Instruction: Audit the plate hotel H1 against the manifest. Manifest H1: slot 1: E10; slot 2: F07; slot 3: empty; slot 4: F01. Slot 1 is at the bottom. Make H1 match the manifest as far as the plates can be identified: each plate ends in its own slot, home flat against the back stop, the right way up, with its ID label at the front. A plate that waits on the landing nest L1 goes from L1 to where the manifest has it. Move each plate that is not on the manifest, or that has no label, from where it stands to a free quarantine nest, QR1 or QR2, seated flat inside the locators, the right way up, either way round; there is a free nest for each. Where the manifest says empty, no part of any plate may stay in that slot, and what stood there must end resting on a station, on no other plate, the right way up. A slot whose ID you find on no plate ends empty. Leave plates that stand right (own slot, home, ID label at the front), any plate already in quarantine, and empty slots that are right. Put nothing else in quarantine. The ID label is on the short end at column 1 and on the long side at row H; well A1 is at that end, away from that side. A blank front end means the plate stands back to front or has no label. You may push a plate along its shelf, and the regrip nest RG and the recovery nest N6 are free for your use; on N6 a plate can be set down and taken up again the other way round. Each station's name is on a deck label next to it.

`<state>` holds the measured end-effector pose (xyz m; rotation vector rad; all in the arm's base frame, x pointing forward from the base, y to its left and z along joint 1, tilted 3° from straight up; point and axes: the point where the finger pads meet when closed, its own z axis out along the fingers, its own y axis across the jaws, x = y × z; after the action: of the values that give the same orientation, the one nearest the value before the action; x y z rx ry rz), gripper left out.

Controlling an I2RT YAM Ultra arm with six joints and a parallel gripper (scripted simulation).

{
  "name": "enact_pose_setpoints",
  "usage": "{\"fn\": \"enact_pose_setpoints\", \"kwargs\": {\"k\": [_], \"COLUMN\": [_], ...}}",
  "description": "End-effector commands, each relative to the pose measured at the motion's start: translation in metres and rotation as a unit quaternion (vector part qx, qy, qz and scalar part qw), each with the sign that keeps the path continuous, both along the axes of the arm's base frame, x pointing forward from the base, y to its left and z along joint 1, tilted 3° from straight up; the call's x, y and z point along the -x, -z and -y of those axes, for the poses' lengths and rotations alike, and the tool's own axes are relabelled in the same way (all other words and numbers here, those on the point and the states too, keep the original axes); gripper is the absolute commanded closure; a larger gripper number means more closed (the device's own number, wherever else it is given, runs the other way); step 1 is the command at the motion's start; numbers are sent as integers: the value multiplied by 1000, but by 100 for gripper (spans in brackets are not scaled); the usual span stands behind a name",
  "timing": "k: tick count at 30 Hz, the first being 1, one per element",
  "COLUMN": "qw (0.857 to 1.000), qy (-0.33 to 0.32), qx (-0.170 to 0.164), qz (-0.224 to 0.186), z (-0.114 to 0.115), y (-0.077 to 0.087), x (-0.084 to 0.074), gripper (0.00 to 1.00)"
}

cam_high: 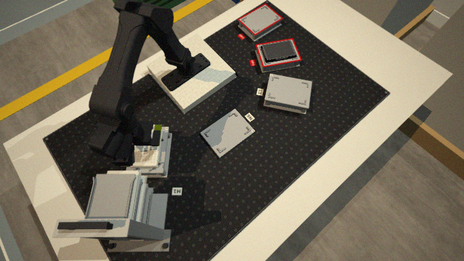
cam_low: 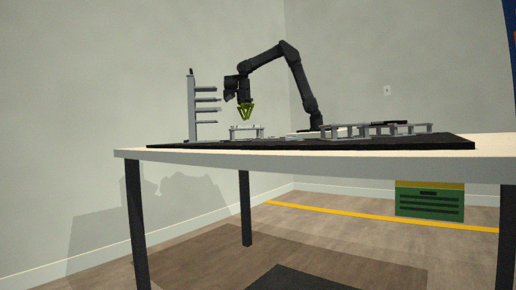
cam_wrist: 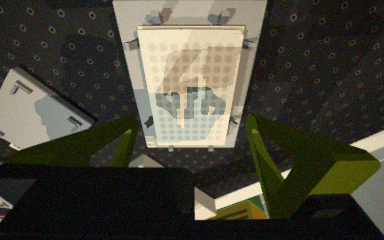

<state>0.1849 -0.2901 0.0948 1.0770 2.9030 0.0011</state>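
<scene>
My gripper (cam_high: 153,139) (cam_low: 245,114) (cam_wrist: 191,119) is open, its green fingers spread wide, and holds nothing. It hangs a short way above a white well plate (cam_high: 146,157) (cam_wrist: 190,65) (cam_low: 246,126) that lies flat, wells up, on a grey nest (cam_high: 166,148) (cam_wrist: 125,15) just in front of the plate hotel H1 (cam_high: 109,196) (cam_low: 191,104). In the wrist view the plate lies lengthwise between the two fingers. The hotel's four shelves show from the side in the exterior view; I cannot tell which of them hold plates. No ID label is readable.
The recovery nest N6 (cam_high: 227,132) (cam_wrist: 30,110) and the landing nest L1 (cam_high: 287,92) carry no plate. One red-edged quarantine nest (cam_high: 260,20) is bare; the other (cam_high: 298,60) holds a dark plate (cam_high: 278,51). The arm's base stands on a white slab (cam_high: 202,87).
</scene>
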Motion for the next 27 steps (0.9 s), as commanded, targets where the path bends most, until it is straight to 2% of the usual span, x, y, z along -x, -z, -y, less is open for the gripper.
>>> {"fn": "enact_pose_setpoints", "kwargs": {"k": [1,27], "qw": [1000,1000], "qy": [0,0], "qx": [7,7], "qz": [6,6], "z": [2,3], "y": [0,30], "x": [-3,-4], "gripper": [0,0]}}
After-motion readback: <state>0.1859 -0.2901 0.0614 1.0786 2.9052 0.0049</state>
